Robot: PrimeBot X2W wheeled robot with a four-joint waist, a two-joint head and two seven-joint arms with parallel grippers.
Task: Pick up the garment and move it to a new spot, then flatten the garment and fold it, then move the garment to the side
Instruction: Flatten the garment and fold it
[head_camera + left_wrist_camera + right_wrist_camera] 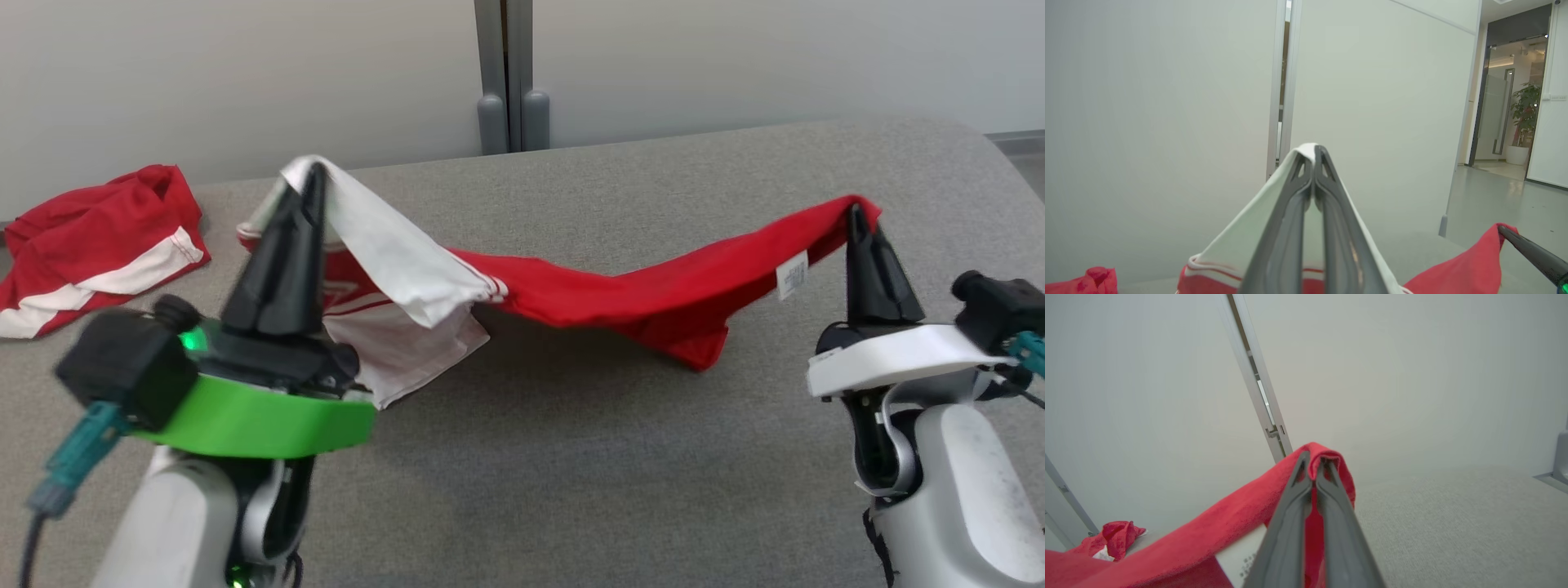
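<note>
Two garments — held garment (pixel 620 286), heaped garment (pixel 90 245) — two grippers (left gripper (pixel 314 169), right gripper (pixel 856 211)), one table (pixel 571 457).

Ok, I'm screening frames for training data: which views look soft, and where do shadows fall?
Head view: garment sharp, its soft shadow on the table beneath the sag. Left wrist view: left gripper blurs toward the bottom edge, doorway at right bright. Right wrist view: right gripper and garment beside it soft, wall evenly lit, no glare.
</note>
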